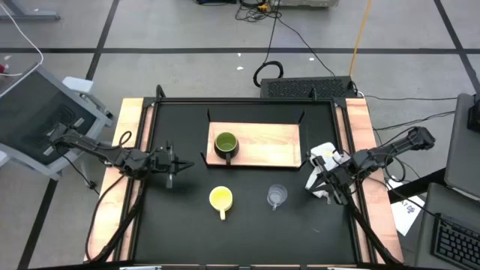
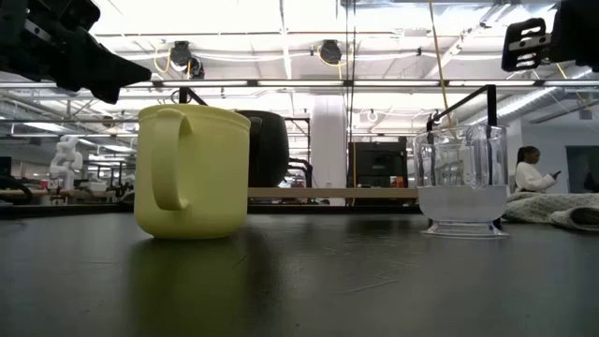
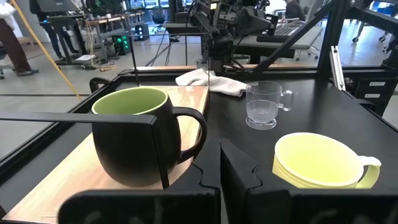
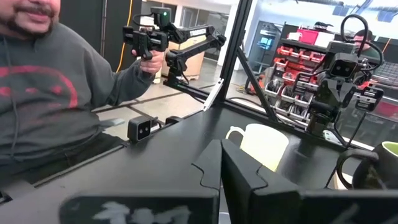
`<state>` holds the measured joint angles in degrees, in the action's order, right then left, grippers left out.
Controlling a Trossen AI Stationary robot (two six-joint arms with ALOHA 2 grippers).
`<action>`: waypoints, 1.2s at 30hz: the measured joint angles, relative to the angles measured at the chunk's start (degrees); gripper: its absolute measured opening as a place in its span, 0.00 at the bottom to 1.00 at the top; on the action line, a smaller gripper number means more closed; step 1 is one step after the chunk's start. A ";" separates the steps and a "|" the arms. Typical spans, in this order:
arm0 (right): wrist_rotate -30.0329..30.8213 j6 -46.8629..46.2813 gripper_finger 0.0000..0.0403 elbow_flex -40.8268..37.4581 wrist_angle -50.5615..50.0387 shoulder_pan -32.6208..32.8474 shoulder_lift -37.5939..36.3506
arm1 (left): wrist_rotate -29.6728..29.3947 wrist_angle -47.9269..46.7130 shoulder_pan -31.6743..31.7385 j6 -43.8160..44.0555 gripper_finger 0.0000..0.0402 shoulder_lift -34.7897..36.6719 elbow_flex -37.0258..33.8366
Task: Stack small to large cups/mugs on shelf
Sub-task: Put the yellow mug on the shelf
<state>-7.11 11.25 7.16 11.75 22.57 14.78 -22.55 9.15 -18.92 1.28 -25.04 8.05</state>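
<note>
A black mug with a light green inside stands upright on the left part of the wooden shelf. The yellow mug and the small clear cup stand on the black tabletop in front of the shelf. My left gripper hovers shut to the left of the shelf, pointing at the black mug. My right gripper hovers shut to the right of the clear cup. Neither holds anything.
A white cloth lies crumpled by the shelf's right end, close under my right arm. Wooden rails run along both table sides. A person sits beyond the table's near edge, holding a control handle.
</note>
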 joint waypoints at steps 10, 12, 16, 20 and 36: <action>0.58 0.59 0.00 0.00 3.86 0.00 2.92 | 0.04 0.02 0.00 0.00 0.00 0.00 0.00; 4.07 0.27 0.00 0.00 8.10 0.00 4.66 | 0.07 0.02 0.00 0.00 0.00 0.00 0.01; 10.19 0.01 0.00 0.00 15.28 -0.04 9.34 | 0.09 0.02 0.00 0.35 0.00 0.00 0.00; 10.29 -1.79 0.00 0.00 22.95 -0.02 14.72 | 0.11 0.10 0.00 0.66 0.00 0.00 0.01; 10.03 -3.05 0.00 13.26 28.41 -0.60 40.43 | 0.15 0.17 0.02 1.84 0.00 -0.09 0.00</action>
<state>2.92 8.20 20.42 40.16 21.97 55.21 -22.39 9.32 -18.90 3.11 -25.12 8.05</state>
